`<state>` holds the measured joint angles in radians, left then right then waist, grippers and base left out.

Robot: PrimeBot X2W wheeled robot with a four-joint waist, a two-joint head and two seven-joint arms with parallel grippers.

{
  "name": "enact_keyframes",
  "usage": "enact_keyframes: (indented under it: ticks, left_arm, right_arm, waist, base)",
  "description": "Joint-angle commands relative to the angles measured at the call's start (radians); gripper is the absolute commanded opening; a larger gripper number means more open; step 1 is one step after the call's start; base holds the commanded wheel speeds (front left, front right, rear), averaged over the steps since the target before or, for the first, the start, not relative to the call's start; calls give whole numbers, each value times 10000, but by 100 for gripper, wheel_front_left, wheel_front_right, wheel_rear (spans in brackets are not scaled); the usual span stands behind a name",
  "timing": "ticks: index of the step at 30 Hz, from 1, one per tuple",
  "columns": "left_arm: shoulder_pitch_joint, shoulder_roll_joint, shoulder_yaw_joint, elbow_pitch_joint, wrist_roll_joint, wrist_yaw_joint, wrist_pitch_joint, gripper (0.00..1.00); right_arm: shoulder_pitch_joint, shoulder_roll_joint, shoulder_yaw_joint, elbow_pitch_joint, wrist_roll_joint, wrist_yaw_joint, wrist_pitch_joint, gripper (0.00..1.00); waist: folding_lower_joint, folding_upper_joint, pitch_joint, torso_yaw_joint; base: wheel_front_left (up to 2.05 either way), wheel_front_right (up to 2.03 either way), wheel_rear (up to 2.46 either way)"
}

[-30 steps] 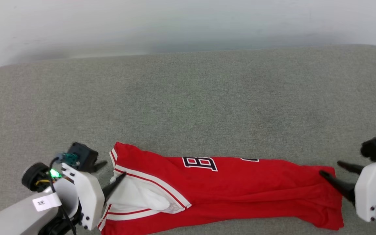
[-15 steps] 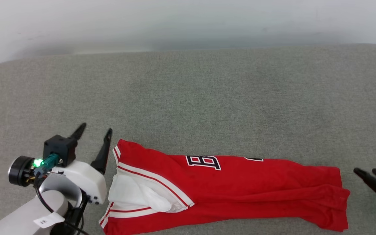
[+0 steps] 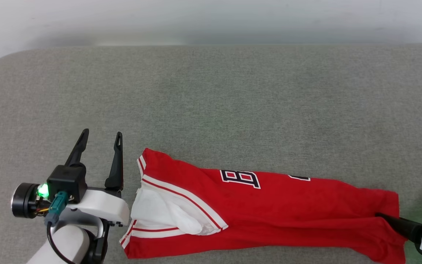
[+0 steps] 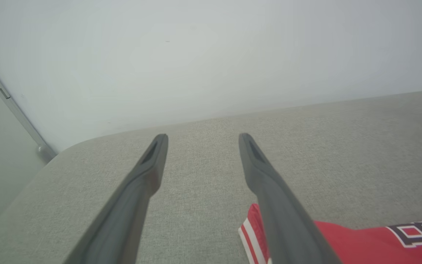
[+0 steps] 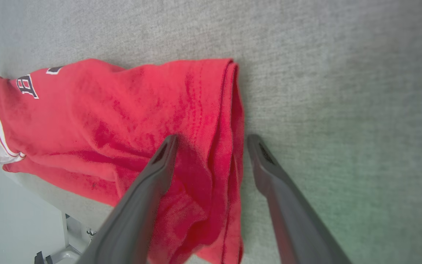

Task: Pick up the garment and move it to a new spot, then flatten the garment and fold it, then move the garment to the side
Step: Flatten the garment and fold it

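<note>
Mid-fold, likely. Left gripper (image 3: 102,132) agape, empty, 9 o'clock of garment (image 3: 288,205); right gripper (image 5: 213,139) agape astride hem, 3 o'clock. Next: pinch ends.

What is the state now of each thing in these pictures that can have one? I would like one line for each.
garment, folded lengthwise into a long strip, lying on the grey cushion, not gripped.
left hand, open, empty, beside the sleeve end of the garment.
right hand, open, one finger over the garment's hem end, the other over the cushion, gripping nothing.
</note>
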<state>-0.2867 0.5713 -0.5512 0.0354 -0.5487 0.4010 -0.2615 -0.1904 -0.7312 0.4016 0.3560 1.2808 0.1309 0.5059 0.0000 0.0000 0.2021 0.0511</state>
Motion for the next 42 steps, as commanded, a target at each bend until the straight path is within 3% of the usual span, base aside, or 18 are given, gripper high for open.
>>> enact_keyframes:
  ticks: [1,4,11,12,13,14,28,35,42]
  left_arm:
    - [140,-108,164,-2,145,-62,-45,100]
    - [514,-601,845,-27,737,-348,-44,100]
    - [1287,-1604,2258,-83,1934,-997,-45,100]
    - [1365,-1748,2433,-115,2121,-1063,-47,100]
    - [1451,-1897,2587,-130,2284,-1142,-45,100]
    - [1540,-2001,2728,-132,2504,-1246,-47,100]
    - [2324,-3506,4238,-294,4123,-2231,-46,100]
    - [2685,-3933,4768,-273,4517,-2613,-46,100]
    - [2960,-4254,5134,-259,4792,-2911,-46,100]
  right_arm:
    - [141,337,261,83,77,-4,159,100]
    - [257,817,454,65,466,-3,441,100]
    - [108,1259,854,-30,709,-3,781,100]
    - [49,1267,875,-38,704,-3,772,83]
    - [-19,1269,884,-56,718,-3,755,24]
    - [-60,1264,882,-97,747,-3,755,0]
    - [-471,12,81,-200,846,-6,23,0]
    - [31,-1043,-391,210,624,-4,-130,0]
    - [321,-1344,-472,-580,562,-4,257,0]
  waist:
    - [0,0,45,84]
    - [0,0,84,167]
    - [0,0,119,241]
    - [0,0,112,254]
    - [0,0,100,264]
    - [0,0,82,272]
    - [0,0,-386,262]
    - [0,0,-648,238]
    - [0,0,-822,133]
  base:
    - [0,0,0]
    - [0,0,0]
    - [0,0,0]
    - [0,0,0]
    - [0,0,0]
    - [0,0,0]
    - [0,0,0]
    - [0,0,0]
    - [0,0,0]
